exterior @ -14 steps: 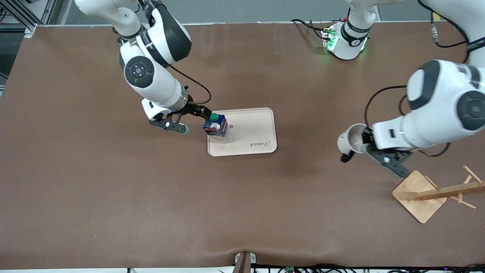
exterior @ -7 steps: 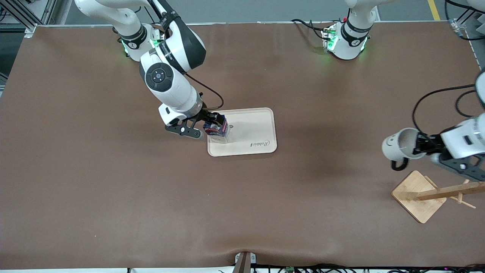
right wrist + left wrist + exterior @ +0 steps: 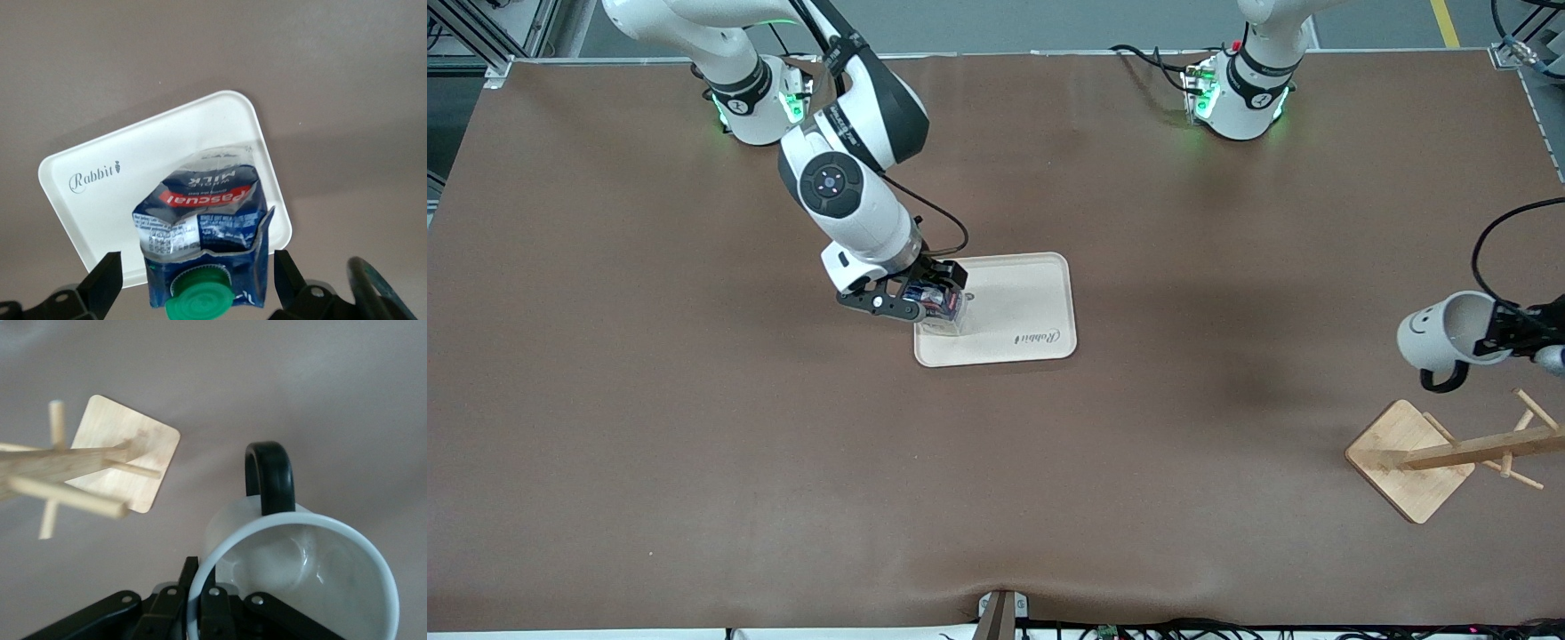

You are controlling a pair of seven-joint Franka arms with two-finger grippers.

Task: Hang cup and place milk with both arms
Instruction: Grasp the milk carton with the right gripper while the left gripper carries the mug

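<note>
The milk (image 3: 944,308), a dark-blue carton with a green cap, stands on the white tray (image 3: 1023,302) at the corner toward the right arm's end. My right gripper (image 3: 921,290) is open and straddles the carton's top. In the right wrist view the milk (image 3: 200,220) sits between the fingers (image 3: 101,280) with a gap on each side. My left gripper (image 3: 1507,338) is shut on the rim of the white cup (image 3: 1440,331) and holds it in the air near the wooden rack (image 3: 1414,458). In the left wrist view the cup (image 3: 293,573) has its black handle (image 3: 270,477) pointing up.
The tray (image 3: 113,193) bears a "Rabbit" print. The rack has a square wooden base and several pegs on a leaning post, close to the table's edge at the left arm's end. The brown table surface (image 3: 694,444) surrounds both.
My left arm has carried the cup toward the left arm's end of the table, to beside the rack. My right gripper has moved from beside the milk to around its top.
</note>
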